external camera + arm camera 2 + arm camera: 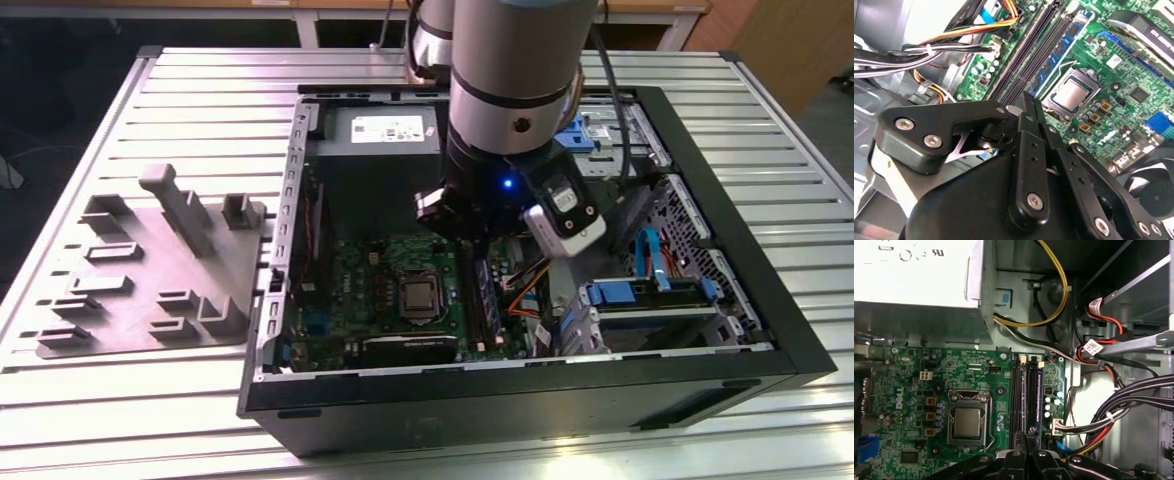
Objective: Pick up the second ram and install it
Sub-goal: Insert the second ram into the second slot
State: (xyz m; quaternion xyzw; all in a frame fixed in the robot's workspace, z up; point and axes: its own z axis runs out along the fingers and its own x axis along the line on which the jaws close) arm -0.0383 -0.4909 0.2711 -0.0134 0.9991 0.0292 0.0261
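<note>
- Second wrist view: black metal claw pinched fully together, nothing visible between its tips, poised just above the long black plastic memory slots.
- Long, thin, dark blue-green memory stick with black chips standing upright in the slot bank, near the square silver-topped processor; probably the second ram.
- Placing judged done, stick apparently in its slot; full latching impossible to tell.
- First wrist view: claw directly over the slots' end.

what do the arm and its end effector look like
The arm is a silver-grey cylinder with black joint bands, a small blue light and a white-and-black box at the wrist. The end effector is black, built of jointed bars with silver screws.
</note>
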